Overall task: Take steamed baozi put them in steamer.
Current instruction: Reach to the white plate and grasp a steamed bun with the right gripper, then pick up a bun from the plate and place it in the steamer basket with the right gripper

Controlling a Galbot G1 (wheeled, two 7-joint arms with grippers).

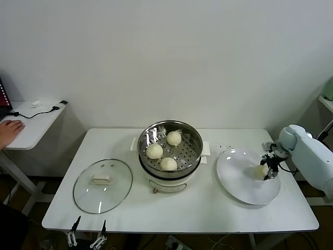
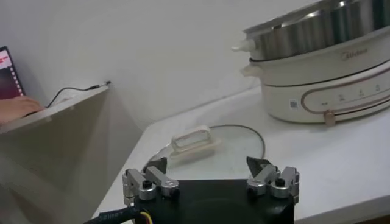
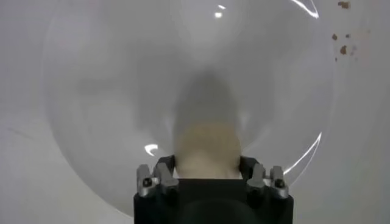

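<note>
I see the right gripper [image 1: 267, 171] down over the white plate [image 1: 244, 188], which sits at about 3 o'clock from the steamer [image 1: 170, 148] on the white tabletop [image 1: 208, 208]. In the right wrist view its jaws stand on either side of the fourth baozi [image 3: 207, 146], narrowed around it, both inner faces right at the bun's flanks; I cannot tell whether they already press it. That bun rests on the plate just right of its centre in the head view, just beside the gripper's dark tips. A few brown specks [image 3: 342, 42] lie on the tabletop beyond the plate rim. Three steamed baozi [image 1: 168, 163] are in the steamer on its perforated floor, set in a loose triangle: one at 12 o'clock, one at 9, one at 6, near each other, but I cannot tell if they touch. The steamer sits on its white cooker base [image 2: 323, 85] at the tabletop's centre. The glass lid [image 1: 102, 185] with a white handle lies flat at roughly 8 o'clock from the steamer, apart from it. The left gripper [image 2: 210, 176] hangs low off the near tabletop edge, by the lid, jaws wide with nothing between them. A person's hand [image 1: 9, 130] rests on a side table [image 1: 31, 125] at far 9 o'clock, beside a black cable [image 1: 41, 112].
</note>
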